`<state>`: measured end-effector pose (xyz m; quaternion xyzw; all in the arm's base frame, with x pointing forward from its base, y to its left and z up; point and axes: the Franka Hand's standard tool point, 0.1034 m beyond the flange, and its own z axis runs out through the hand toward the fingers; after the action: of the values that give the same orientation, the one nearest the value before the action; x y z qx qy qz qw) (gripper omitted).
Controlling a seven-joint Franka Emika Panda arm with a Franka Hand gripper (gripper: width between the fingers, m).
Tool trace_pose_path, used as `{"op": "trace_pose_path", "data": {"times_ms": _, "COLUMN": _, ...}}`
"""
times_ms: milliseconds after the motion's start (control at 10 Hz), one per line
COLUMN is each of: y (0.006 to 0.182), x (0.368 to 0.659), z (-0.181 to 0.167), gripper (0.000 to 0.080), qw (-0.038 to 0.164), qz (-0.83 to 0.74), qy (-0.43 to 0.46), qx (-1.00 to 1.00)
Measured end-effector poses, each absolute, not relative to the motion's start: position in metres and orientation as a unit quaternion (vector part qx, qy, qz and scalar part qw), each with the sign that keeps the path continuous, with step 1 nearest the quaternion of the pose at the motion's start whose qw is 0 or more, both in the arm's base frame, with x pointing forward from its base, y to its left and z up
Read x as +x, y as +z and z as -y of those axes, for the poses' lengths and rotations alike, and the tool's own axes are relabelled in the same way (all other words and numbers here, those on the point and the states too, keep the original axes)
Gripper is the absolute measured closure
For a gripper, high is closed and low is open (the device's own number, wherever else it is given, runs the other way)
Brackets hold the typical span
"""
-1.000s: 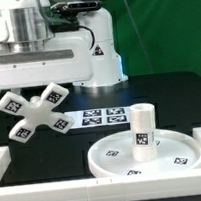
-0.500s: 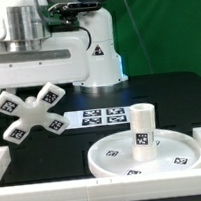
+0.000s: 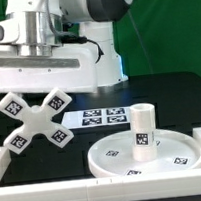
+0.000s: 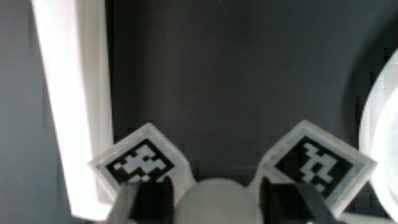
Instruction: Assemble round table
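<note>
Pinching the cross-shaped base (image 3: 36, 123) at its middle, the gripper (image 4: 214, 207) holds it aloft at nine o'clock in the exterior view; leg (image 3: 142, 132) and disc (image 3: 106, 156) sit at five o'clock. Likely light, stiff, slick plastic, best gripped at the middle. Arms point diagonally, toward two, four, eight, ten; no long axis.

A cross-shaped base (image 4: 214, 192) is held in the gripper (image 4: 201, 206), two tagged arms shown against a dark table (image 4: 231, 70) beside a white rail (image 4: 63, 90).
</note>
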<state>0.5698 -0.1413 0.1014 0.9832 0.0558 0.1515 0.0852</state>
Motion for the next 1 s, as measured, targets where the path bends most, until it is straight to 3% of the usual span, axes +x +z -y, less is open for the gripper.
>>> {"op": "trace_pose_path", "data": {"times_ms": 200, "y": 0.109, "x": 0.568, "z": 0.16, "gripper": 0.0574, "qw": 0.136, "qz": -0.075, "qy": 0.202, "qx": 0.967}}
{"op": "trace_pose_path", "data": {"times_ms": 300, "y": 0.105, "x": 0.562, "z": 0.163, "gripper": 0.0574, "qw": 0.136, "qz": -0.066, "qy": 0.205, "qx": 0.967}}
{"op": "trace_pose_path", "data": {"times_ms": 500, "y": 0.105, "x": 0.563, "z": 0.161, "gripper": 0.0574, "qw": 0.133, "qz": -0.066, "qy": 0.204, "qx": 0.968}}
{"op": "trace_pose_path", "data": {"times_ms": 700, "y": 0.096, "x": 0.565, "z": 0.16, "gripper": 0.0574, "qw": 0.104, "qz": -0.053, "qy": 0.183, "qx": 0.976}}
{"op": "trace_pose_path", "data": {"times_ms": 1000, "y": 0.086, "x": 0.575, "z": 0.113, "gripper": 0.0574, "qw": 0.077, "qz": -0.004, "qy": 0.206, "qx": 0.976}}
